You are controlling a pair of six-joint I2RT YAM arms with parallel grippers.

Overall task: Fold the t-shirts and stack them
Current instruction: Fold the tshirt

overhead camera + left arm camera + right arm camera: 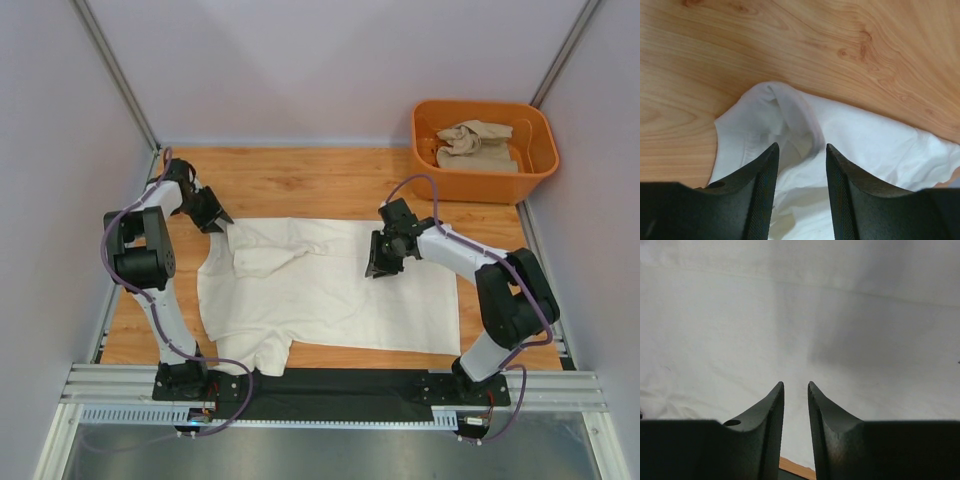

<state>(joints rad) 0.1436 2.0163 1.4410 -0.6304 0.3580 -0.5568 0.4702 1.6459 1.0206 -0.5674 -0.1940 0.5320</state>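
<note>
cream-white t-shirt: spread flat in the middle of the wooden table, collar end toward the left arm's side, hem toward the right arm's side; its near edge lies just beside the black strip between the two arm bases.
sleeve: the far one is turned in and lies on top of the shirt body, rumpled.
sandy beige t-shirt: crumpled in a heap inside the orange tub, which stands at the far right corner of the table, well apart from the white shirt.
left gripper: down at the far left corner of the white shirt, by the shoulder. from its wrist camera the two dark fingers stand apart with a plain gap, a raised ridge of white cloth just ahead of the tips and cloth showing between them. released, as far as i can see, with nothing pinched.
right gripper: down over the body of the white shirt, well in from its far edge, about midway along its length. its wrist view is filled with smooth white cloth, and the jaws are only a narrow slit apart, the tips close against the fabric. not clenched, and i see no cloth caught between them.
arms: the left one reaches up the left side of the table, the right one bends in from the right.
</note>
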